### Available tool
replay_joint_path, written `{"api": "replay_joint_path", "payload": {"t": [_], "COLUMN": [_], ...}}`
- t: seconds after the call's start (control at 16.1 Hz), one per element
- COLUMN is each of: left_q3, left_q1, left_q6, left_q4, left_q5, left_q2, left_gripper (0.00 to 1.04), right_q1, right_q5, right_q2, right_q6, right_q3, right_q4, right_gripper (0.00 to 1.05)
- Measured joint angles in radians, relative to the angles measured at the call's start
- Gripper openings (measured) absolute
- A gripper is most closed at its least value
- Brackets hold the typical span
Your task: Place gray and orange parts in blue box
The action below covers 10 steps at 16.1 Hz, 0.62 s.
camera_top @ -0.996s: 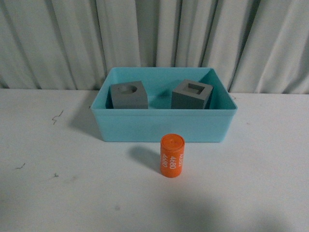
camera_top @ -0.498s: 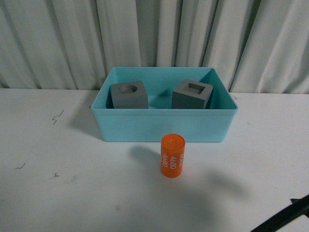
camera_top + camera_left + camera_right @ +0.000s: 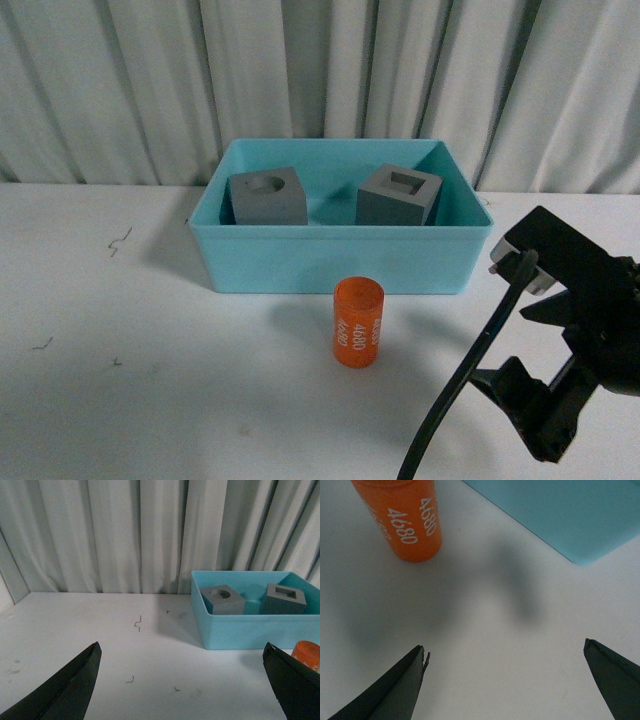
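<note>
The right hand (image 3: 505, 345) has come into view lower right, near the orange cylinder (image 3: 358, 323).

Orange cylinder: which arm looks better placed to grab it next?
Right, probably. The right gripper is open and close beside the orange cylinder; the left gripper, also open, sits farther off, outside the front view.

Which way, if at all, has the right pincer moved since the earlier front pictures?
Yes. The right pincer has entered the front view from the lower right corner, descending toward the orange cylinder, which stands before the blue box.
</note>
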Motion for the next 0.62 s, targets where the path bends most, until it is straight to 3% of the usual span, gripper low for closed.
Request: {"api": "replay_joint_path", "payload": {"t": [0.19,0.44,0.62], "left_q3": [0.0,0.0,0.0], "left_q1": [0.0,0.0,0.0], "left_q6": [0.0,0.0,0.0], "left_q4": [0.0,0.0,0.0], "left_q5": [0.0,0.0,0.0], "left_q2": [0.0,0.0,0.0], "left_gripper": [0.98,0.98,0.98], "right_q1": [0.043,0.135,0.143], "right_q5": [-0.021,-0.127,-0.109], "right_q2": [0.088,0.09,0.119], "right_q6": [0.052,0.124,0.123], "right_q3": [0.094,0.137,0.192], "right_q4": [-0.019,-0.084,-0.09], "right_gripper": [0.98,0.98,0.98]}}
